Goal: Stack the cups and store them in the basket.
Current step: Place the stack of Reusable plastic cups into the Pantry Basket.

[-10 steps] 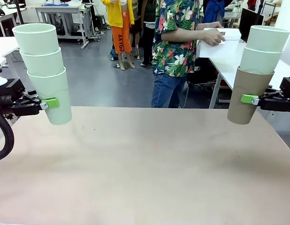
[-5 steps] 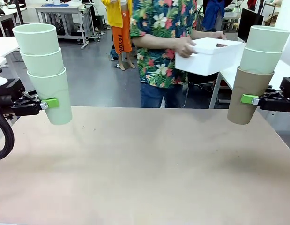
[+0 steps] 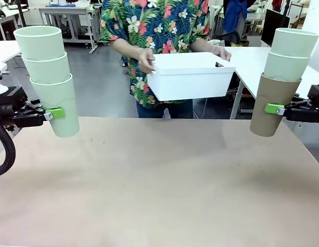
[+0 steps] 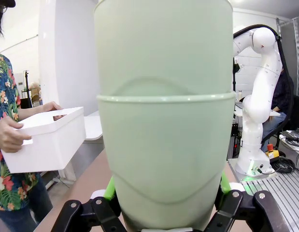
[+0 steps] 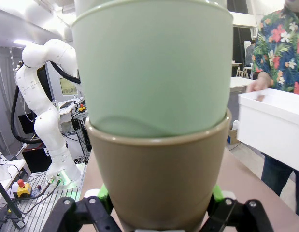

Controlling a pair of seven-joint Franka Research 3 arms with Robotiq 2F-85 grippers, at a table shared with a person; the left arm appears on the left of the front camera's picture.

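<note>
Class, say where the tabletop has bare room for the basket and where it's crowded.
The tabletop is bare between the green stack in the left claw and the brown-bottomed stack in the right claw; no part of it is crowded.

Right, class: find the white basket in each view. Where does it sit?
Front view: top centre, basket held beyond the table.
Left wrist view: middle left, beside the green cups.
Right wrist view: right edge, beside the tan cup.
Shared landmark: the person's floral shirt.
</note>
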